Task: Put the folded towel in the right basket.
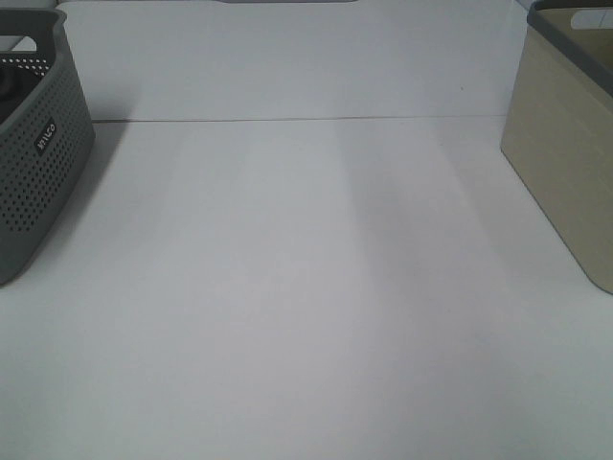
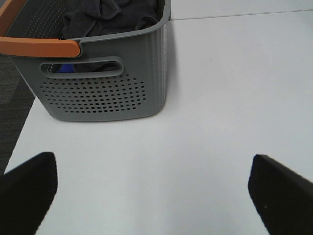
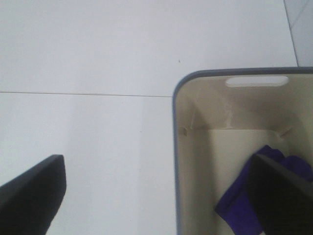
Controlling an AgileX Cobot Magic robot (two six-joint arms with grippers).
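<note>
The right basket (image 1: 560,163) is beige with a grey rim and stands at the table's right edge. In the right wrist view, a blue-purple towel (image 3: 234,205) lies on the floor of this basket (image 3: 175,147), partly hidden by one finger. My right gripper (image 3: 156,196) is open and empty above the basket's near corner. My left gripper (image 2: 154,196) is open and empty above the table in front of the grey basket (image 2: 107,73). Neither gripper shows in the exterior high view.
The grey perforated basket (image 1: 38,172) with an orange handle (image 2: 39,46) stands at the table's left edge and holds dark clothes (image 2: 112,17). A seam (image 1: 306,119) runs across the white table between the two baskets.
</note>
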